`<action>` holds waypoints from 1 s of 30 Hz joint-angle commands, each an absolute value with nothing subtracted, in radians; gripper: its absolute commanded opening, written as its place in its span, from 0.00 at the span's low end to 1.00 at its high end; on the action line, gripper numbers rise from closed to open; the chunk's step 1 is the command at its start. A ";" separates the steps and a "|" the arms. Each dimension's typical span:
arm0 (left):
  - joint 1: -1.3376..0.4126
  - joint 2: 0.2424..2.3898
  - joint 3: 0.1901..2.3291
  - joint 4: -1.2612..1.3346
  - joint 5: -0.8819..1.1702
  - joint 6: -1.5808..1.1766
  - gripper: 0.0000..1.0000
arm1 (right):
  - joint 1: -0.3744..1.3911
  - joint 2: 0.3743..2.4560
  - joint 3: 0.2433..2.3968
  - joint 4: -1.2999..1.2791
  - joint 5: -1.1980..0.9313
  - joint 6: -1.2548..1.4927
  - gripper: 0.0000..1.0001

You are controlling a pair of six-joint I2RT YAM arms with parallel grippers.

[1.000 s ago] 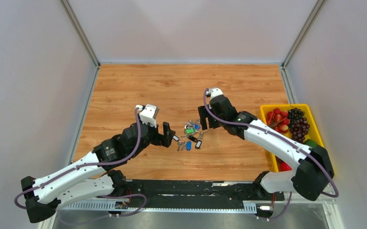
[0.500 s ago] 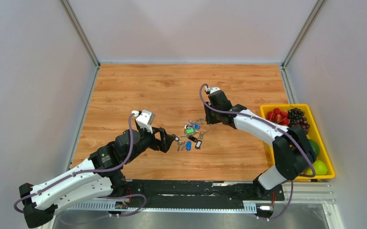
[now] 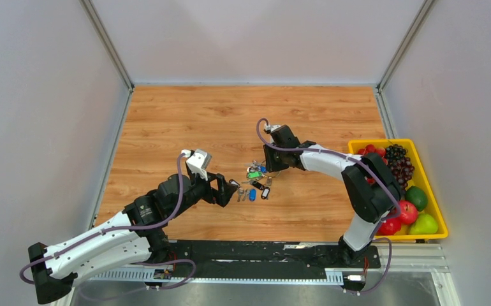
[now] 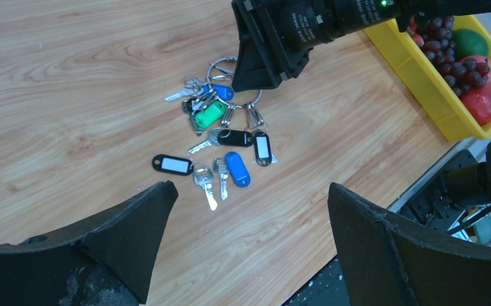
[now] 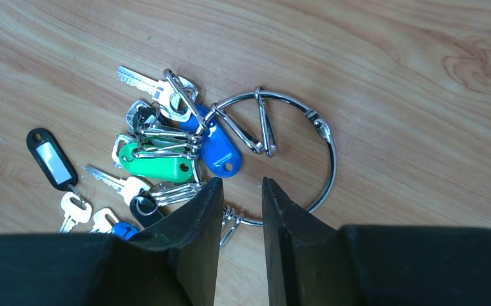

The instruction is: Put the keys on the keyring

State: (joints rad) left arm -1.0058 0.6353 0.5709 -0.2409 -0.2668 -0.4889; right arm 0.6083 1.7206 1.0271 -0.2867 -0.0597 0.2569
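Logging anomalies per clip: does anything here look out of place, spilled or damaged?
Nothing looks damaged or spilled. The only odd item is the yellow bin of fruit at the right edge of the table, unrelated to the keys. A black-tagged key lies apart from the keyring.

keyring [image 5: 334, 162] near arc hidden under right gripper [image 5: 241, 186], grip on wire unclear, lower keys [image 5: 157, 167] cut off behind it, ring's far side covered in left wrist view, overhead keys too small to count
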 commanded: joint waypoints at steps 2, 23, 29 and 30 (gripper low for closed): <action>-1.006 0.632 0.568 -0.197 -0.249 -0.479 1.00 | 0.616 1.761 1.053 -0.227 -0.092 0.271 0.32; -1.007 0.652 0.575 -0.204 -0.252 -0.474 1.00 | 0.612 1.805 1.097 -0.224 -0.003 0.268 0.34; -1.007 0.655 0.578 -0.203 -0.250 -0.472 1.00 | 0.612 1.798 1.097 -0.227 -0.012 0.259 0.35; -1.007 0.655 0.577 -0.203 -0.249 -0.472 1.00 | 0.612 1.800 1.098 -0.228 -0.018 0.258 0.35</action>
State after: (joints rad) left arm -1.0058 0.6559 0.5697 -0.2417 -0.2626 -0.4854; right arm 0.6083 1.8015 1.0622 -0.2485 -0.0242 0.2615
